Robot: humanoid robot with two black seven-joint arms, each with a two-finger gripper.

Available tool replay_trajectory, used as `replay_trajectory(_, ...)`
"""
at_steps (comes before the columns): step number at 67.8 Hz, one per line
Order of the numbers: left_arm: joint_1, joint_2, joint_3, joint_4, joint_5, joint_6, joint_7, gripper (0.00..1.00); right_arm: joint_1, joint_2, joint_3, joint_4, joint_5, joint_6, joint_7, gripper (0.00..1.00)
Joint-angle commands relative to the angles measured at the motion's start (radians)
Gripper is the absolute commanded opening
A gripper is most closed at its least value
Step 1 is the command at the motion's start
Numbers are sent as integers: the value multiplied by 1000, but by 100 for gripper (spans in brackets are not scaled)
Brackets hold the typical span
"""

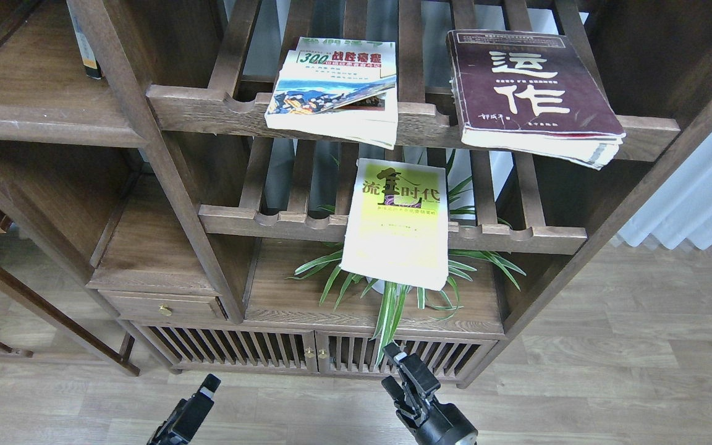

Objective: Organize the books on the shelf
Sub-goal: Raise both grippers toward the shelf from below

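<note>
Both grippers hang low over the floor (well below the books), touching nothing: left gripper and right gripper; whether either's jaws are parted, I cannot tell.

At the top of the frame you are seeing two books lying flat on the upper slatted rack: the "300" book at upper centre, the thick book with big characters to its right, well apart from it, both overhanging the front rail. Below and between them, the third paperback is lying on the lower slatted rack, jutting past its rail over a potted plant. The plant is sitting on the solid board underneath. At upper left, another book is standing on a side shelf.
</note>
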State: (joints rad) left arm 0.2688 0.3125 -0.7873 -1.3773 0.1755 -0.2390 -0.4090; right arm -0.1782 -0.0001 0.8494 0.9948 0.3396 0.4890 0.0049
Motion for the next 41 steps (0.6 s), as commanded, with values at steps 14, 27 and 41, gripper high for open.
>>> replay_trajectory(14,32,5,-23,1,6,-82,-20,100,-17,0,-1,33,-2,0,9,100)
replay_trajectory(27,26,-9,-44,7,6,-94,-68,100,-1,0,-16,24,-10,0,10,100)
replay_trajectory(41,-14,-20,-23,23,7,-92,-80,100,22,0,-96,15,-85,0,3,100)
